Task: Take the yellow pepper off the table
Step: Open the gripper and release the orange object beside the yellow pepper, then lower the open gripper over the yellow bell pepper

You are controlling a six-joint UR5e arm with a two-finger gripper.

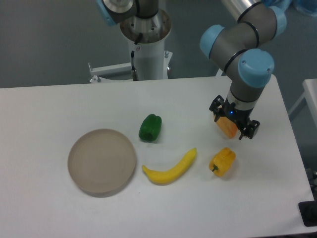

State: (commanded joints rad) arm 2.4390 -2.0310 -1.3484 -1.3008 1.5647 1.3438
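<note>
Pepper, small lumpy golden-yellow, dark stem [223, 161]: lies on white matte counter [59, 104], just right of curved yellow banana [171, 169]. Likely light, waxy, slippery; grip across widest lumps, not stem. Claw [231, 126] hovers above-right, open over smooth orange pepper [227, 127].

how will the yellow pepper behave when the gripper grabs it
The yellow pepper looks lumpy and glossy, so flat fingers may slip off its lobes. It lies on its side on the table, so a nudge could rock or roll it. Probably light for its size.

One fixed camera looks steeply down across the table [49, 208].
</note>
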